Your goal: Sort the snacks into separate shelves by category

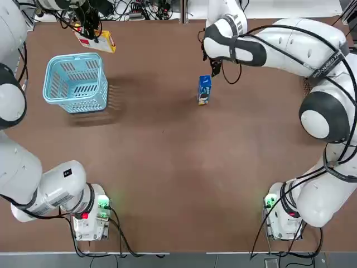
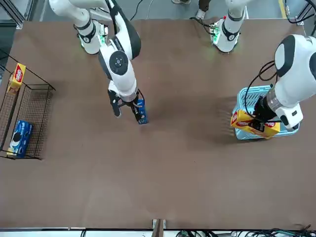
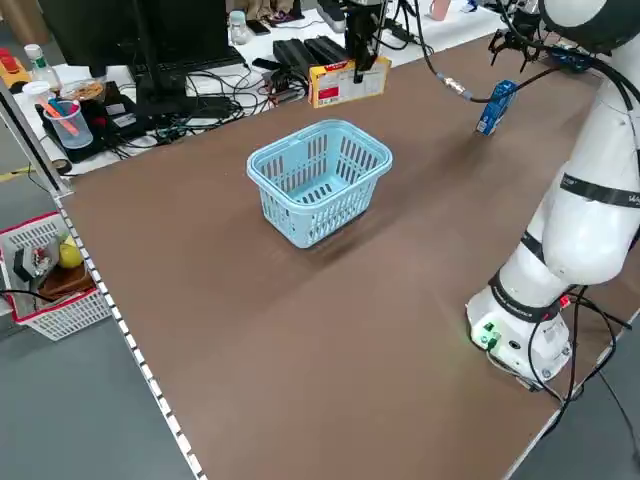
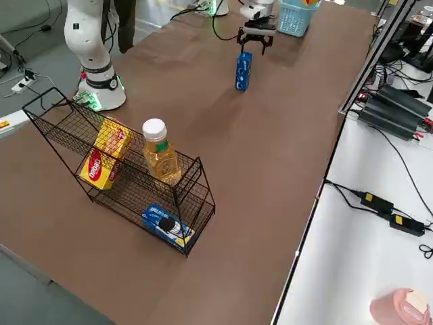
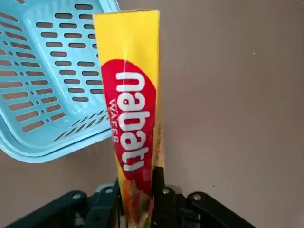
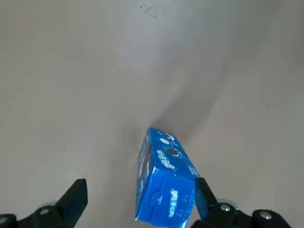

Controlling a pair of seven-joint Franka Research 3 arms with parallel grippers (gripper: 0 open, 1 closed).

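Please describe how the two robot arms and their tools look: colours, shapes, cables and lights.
Both arms are glossy white with rounded segments and dark grey or black joint bands. Loose black cables run along them. Each round base shows green lights; the left base also shows a red one. The left tool and the right tool are black, each with two straight fingers. Grey lettering marks the right arm's upper band.

Basket (image 1: 75,82) at table's (image 1: 178,167) left, cookie packet (image 1: 204,90) upright mid-table, wire rack (image 4: 128,183) far right.
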